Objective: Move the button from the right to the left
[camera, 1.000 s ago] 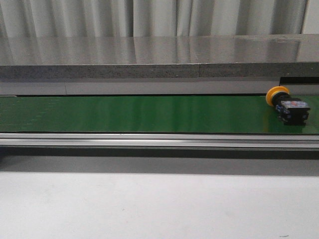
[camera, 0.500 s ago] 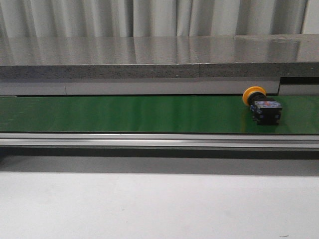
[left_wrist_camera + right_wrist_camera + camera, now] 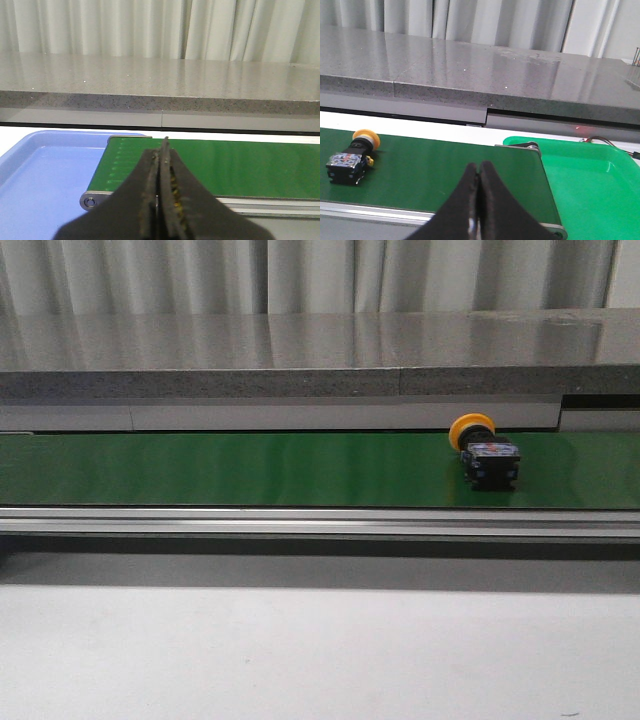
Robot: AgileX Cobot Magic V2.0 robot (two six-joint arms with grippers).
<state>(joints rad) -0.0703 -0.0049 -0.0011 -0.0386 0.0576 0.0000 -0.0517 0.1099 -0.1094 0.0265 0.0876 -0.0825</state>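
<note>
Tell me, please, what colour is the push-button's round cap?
Yellow-orange cap, clearest in the front view.

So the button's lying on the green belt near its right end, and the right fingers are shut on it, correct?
Not quite. The button does lie on the belt near its right end, but the right fingers are shut on nothing. The right wrist view shows them closed together, apart from the button.
</note>
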